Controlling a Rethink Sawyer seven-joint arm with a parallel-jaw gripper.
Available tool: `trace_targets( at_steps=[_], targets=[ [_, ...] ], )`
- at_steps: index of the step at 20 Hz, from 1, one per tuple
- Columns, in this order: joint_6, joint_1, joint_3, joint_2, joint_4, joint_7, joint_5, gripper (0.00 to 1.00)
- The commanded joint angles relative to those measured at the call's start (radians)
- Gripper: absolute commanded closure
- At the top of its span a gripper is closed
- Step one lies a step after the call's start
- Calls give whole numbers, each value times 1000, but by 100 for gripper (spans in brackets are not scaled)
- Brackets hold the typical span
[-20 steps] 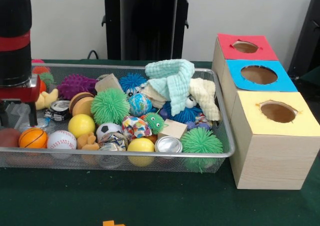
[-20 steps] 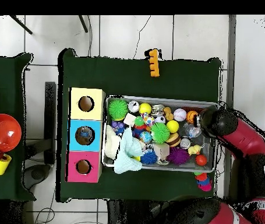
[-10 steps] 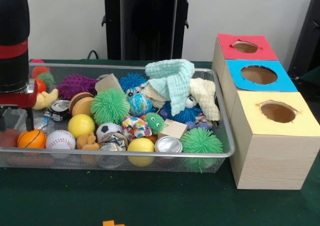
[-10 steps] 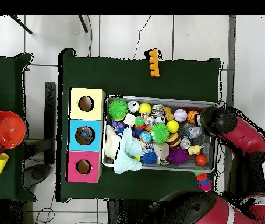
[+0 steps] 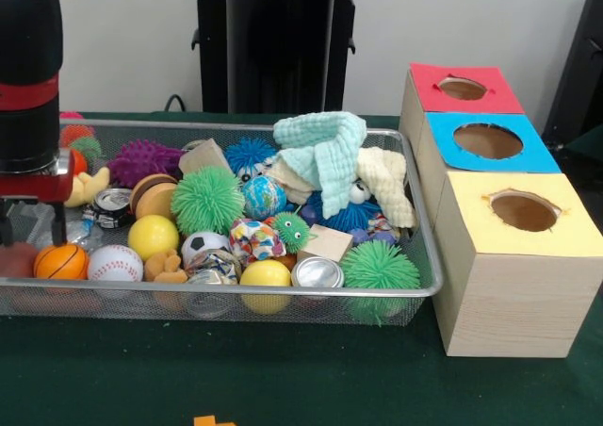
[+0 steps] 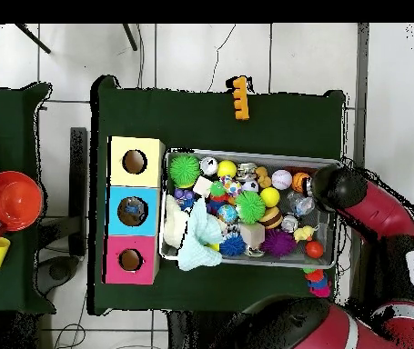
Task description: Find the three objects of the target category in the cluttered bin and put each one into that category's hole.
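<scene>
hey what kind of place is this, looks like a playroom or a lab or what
Most likely a robotics lab set up for a sorting test. A red and black robot arm hangs over a wire bin crammed with toys, beside wooden boxes with colour-coded holes, on a green-covered table over tiled floor.

I work in a robotics lab: my worktop (image 6: 219, 114) wears green cloth on a pale tiled floor (image 6: 301, 54), a wire bin (image 5: 415, 285) of toys sits beside three colour-topped wooden boxes (image 5: 513, 285) with holes, and a plain wall (image 5: 132, 40) backs my black pedestal (image 5: 278, 44).
</scene>
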Motion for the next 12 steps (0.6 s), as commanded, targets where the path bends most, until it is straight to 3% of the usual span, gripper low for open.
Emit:
trace_targets(
  at_steps=[1, 4, 12],
  targets=[
    [12, 7, 34, 9, 91, 228, 6, 0],
    [10, 3, 23, -9, 142, 234, 2, 0],
    [-20, -9, 29, -30, 185, 212, -13, 0]
  ],
)
